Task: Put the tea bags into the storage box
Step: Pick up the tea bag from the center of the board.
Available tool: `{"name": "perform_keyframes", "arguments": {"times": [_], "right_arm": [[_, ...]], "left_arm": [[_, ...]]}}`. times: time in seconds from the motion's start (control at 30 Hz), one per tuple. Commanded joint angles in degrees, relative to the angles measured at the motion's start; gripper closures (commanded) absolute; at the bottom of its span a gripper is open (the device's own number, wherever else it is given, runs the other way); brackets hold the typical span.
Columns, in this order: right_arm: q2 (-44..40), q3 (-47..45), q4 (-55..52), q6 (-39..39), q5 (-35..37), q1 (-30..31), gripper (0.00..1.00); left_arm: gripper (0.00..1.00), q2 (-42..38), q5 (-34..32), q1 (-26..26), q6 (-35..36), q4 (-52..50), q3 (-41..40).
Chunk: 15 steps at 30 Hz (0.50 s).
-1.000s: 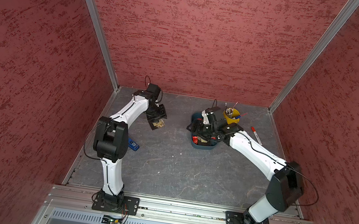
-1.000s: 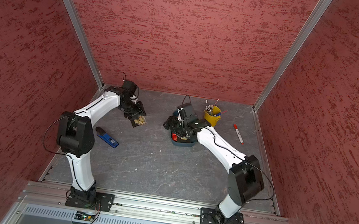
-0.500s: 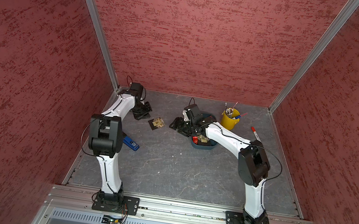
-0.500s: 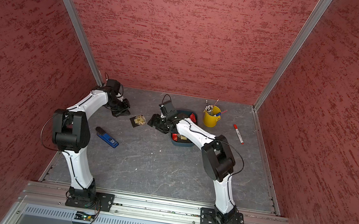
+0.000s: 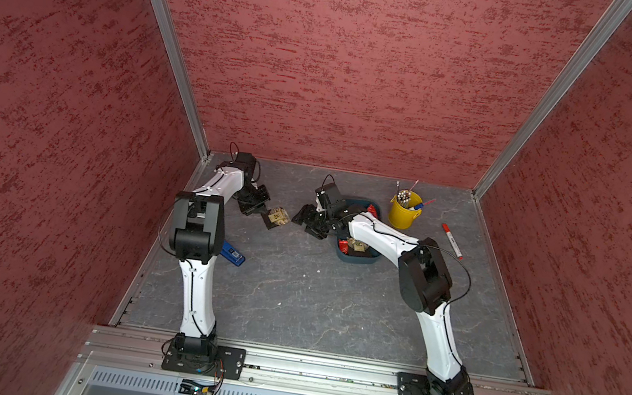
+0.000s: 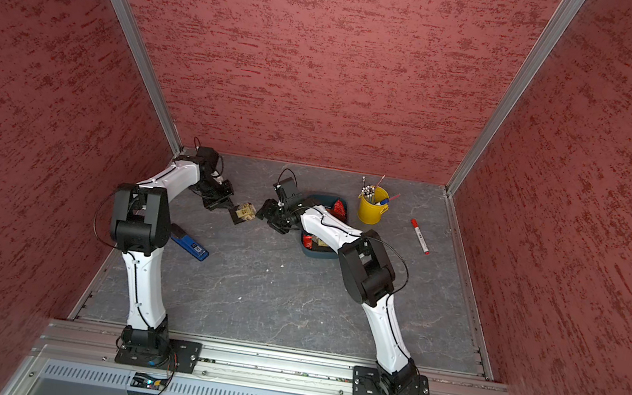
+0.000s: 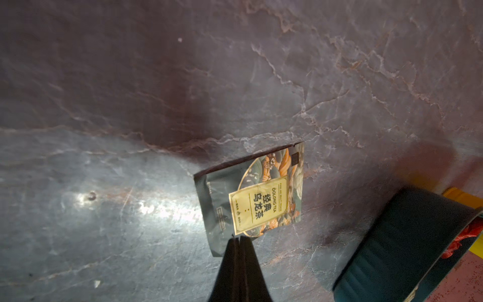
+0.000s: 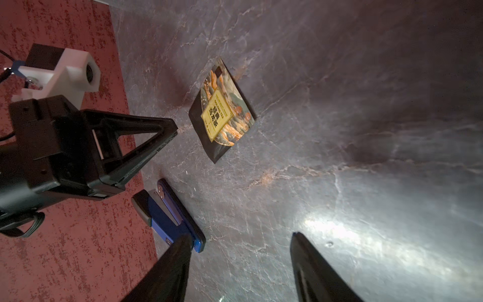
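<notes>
Blue plastic lies farthest left: the stapler-like tool (image 5: 233, 253) rests flat on the grey table (image 5: 290, 308), partly hidden behind my left arm in both top views.

Past it, my left gripper (image 5: 261, 212) sits low over the table with its jaws pressed fully together and nothing between them. In the left wrist view the joined fingertips (image 7: 230, 261) overlap the near edge of a tea bag (image 7: 251, 198). It is a dark sachet with a beige oolong label, lying flat and face up. The right wrist view shows a sliver of bare table between tip and sachet, so I am just beside it, not gripping it. Whether the tip brushes the foil I cannot tell.

Next comes my right gripper (image 8: 240, 234), jaws spread wide and empty. It is above bare table between that sachet and the storage box (image 5: 356, 259).

The box stands under my right forearm. It holds the other tea bags I can see: red foil packets (image 5: 343, 245) and a beige-labelled sachet (image 5: 360, 246).

Right of the box stands a yellow cup (image 5: 404, 216) of pencils. Farthest right, a red-capped marker (image 5: 451, 240) lies on the table.
</notes>
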Motion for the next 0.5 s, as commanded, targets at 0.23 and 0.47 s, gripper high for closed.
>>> {"name": "perform_keyframes", "arguments": {"times": [0.23,0.47], "right_arm": [[4.6,5.9,-0.3,3.0,1.9,0.4,0.36],[6.4,8.3,-1.7,3.4,2.6,0.5,0.36]], "left_arm": [[1.00,3.8,-1.2,0.7,0.8,0.0,2.4],[1.00,5.2,-2.0,0.7,0.7,-0.3,3.3]]}}
